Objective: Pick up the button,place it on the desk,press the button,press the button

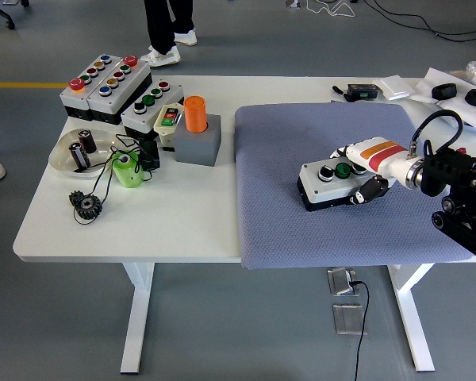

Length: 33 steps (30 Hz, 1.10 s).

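Button box [331,183]: lying tilted on the grey mat [285,143], right half of the desk [143,222].
Robot hand [363,176]: right one is gripping the box's right end, thumb in front, fingers wrapping behind.
Step, as judged: carrying and setting down the box.
Doing it well: levelling the box, lowering it flat, loosening only once it is resting; keeping the green button [343,169] facing up and reachable.

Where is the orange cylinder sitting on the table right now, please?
In the head view the orange cylinder stands upright in a grey block on the table's left half, between the grey mat and the small button boxes.
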Each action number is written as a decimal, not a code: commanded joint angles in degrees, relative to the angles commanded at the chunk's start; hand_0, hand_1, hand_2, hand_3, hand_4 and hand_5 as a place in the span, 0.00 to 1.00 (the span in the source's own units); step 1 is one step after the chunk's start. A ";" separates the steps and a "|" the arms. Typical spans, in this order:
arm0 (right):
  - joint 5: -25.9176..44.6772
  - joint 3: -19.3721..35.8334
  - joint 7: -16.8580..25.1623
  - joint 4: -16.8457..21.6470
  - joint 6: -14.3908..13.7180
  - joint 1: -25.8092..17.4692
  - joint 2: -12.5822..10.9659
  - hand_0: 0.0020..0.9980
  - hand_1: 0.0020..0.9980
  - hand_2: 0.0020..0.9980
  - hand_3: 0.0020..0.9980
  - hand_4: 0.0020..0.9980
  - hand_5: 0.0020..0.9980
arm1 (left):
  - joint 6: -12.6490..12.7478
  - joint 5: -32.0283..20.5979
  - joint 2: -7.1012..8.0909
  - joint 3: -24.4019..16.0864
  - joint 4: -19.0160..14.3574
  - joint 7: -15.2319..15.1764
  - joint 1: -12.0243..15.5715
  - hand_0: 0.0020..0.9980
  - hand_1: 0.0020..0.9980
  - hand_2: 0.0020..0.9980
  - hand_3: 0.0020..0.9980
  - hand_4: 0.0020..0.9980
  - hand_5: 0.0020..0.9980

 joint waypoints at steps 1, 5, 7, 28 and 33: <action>-0.08 0.02 -0.26 0.10 0.41 -0.02 -0.04 0.76 0.72 0.87 0.89 0.79 0.25 | 0.00 0.05 0.00 -0.04 0.00 0.01 0.00 0.66 0.70 0.72 0.49 0.32 0.95; 0.31 0.36 -0.74 0.38 1.47 -0.29 -0.38 0.81 0.77 0.91 0.96 0.81 0.26 | 0.01 0.24 -0.04 -0.24 0.00 0.05 0.06 0.66 0.70 0.72 0.49 0.32 0.95; 0.46 0.67 -0.81 0.62 1.81 -0.38 -0.59 0.81 0.77 0.91 0.96 0.81 0.26 | 0.02 0.33 -0.05 -0.33 0.00 0.06 0.07 0.66 0.70 0.72 0.49 0.32 0.95; 1.71 3.83 -1.81 9.24 3.21 -0.55 -2.62 0.92 0.86 0.98 1.00 0.88 0.30 | 0.03 0.59 0.02 -0.73 0.00 0.03 -0.02 0.66 0.70 0.72 0.49 0.32 0.95; 2.25 5.77 -1.98 11.78 3.13 -0.92 -3.53 0.93 0.86 0.98 1.00 0.89 0.30 | 0.00 0.50 0.08 -0.57 0.00 0.01 -0.02 0.66 0.70 0.72 0.49 0.32 0.95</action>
